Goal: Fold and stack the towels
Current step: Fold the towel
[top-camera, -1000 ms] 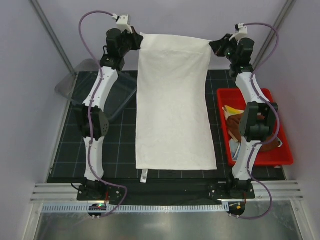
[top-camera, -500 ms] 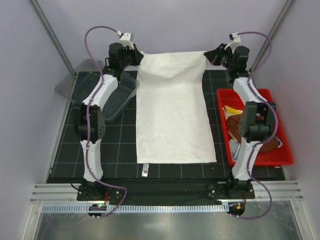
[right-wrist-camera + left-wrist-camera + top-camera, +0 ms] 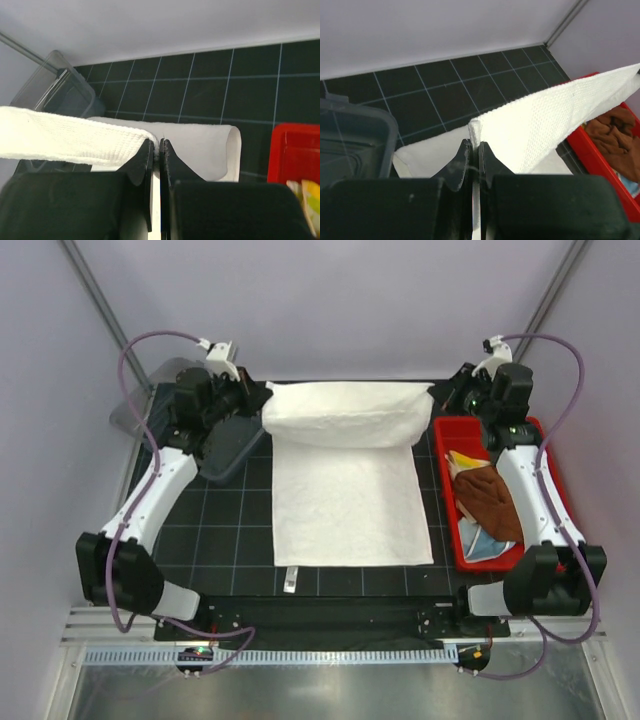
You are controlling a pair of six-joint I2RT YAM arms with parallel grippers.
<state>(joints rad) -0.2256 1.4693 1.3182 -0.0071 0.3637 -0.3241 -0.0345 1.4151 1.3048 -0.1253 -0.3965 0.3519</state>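
A large cream-white towel (image 3: 350, 500) lies along the middle of the black mat, its far end lifted and curling back toward me. My left gripper (image 3: 262, 395) is shut on its far left corner (image 3: 476, 131). My right gripper (image 3: 440, 395) is shut on its far right corner (image 3: 156, 141). The raised edge (image 3: 345, 412) hangs stretched between them, above the part lying flat. A rust-brown towel (image 3: 490, 495), a yellow one (image 3: 462, 461) and a light-blue one (image 3: 485, 545) lie in the red bin (image 3: 548, 560).
A clear plastic tub (image 3: 215, 435) with its lid (image 3: 150, 400) sits at the far left of the mat, under my left arm. The red bin stands along the right edge. A small white tag (image 3: 289, 586) lies at the towel's near edge.
Both grippers have come down and toward me with the towel's far corners. The towel, held up tall before, now lies mostly flat with its far end curling over.
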